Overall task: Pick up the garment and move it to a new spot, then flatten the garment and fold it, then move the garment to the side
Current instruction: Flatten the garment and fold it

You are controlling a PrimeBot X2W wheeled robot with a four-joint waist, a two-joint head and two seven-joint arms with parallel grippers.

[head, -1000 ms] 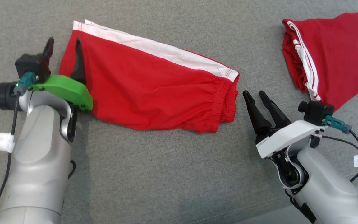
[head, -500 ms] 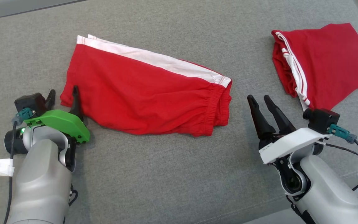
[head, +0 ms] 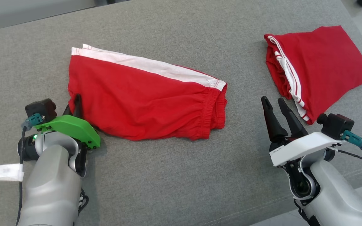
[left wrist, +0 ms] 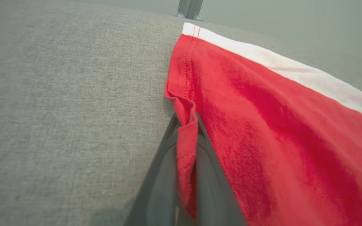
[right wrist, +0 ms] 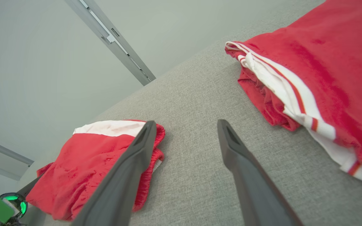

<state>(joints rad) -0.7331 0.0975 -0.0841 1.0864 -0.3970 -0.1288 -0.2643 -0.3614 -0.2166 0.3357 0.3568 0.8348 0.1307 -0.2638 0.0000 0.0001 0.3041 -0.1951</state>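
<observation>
While the shorts are lying on the cushion, left gripper clamping their corner, right gripper hanging open.

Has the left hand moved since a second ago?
Yes. The left hand has come along the hem of the shorts, from the white-striped far corner to the near corner, and is shut on it.

Silver arms, green cover, white cover

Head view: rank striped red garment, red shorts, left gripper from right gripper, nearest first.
1. striped red garment, just right of the right gripper.
2. red shorts, centre, to its left.
3. left gripper, far left, shut on the shorts' corner.
</observation>
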